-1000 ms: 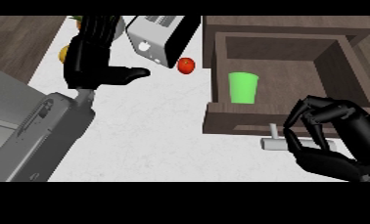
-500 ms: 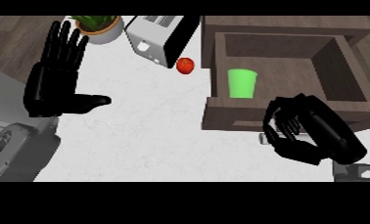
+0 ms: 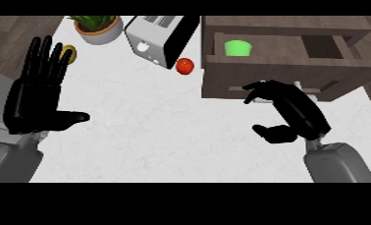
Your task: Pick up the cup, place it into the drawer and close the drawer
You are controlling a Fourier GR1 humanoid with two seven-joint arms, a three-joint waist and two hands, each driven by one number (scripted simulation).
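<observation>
A green cup point(image 3: 238, 48) stands upright inside the dark wooden drawer point(image 3: 282, 74), near its left end. Only a narrow strip of the drawer's inside shows. My right hand point(image 3: 293, 113) is just in front of the drawer's front panel, fingers curled toward it and holding nothing; it hides part of the metal handle point(image 3: 310, 90). My left hand point(image 3: 38, 94) stays open at the left edge, fingers up, away from the drawer.
A toaster point(image 3: 161, 37) stands at the back, with a red apple point(image 3: 185, 66) beside the drawer's left corner. A potted plant point(image 3: 98, 26) and a small yellow object point(image 3: 69, 52) sit at the back left. The white counter point(image 3: 159, 130) spreads in front.
The drawer has slid inward, so less of its inside shows. My right hand has followed its front panel. The left hand has stayed open at the left.
</observation>
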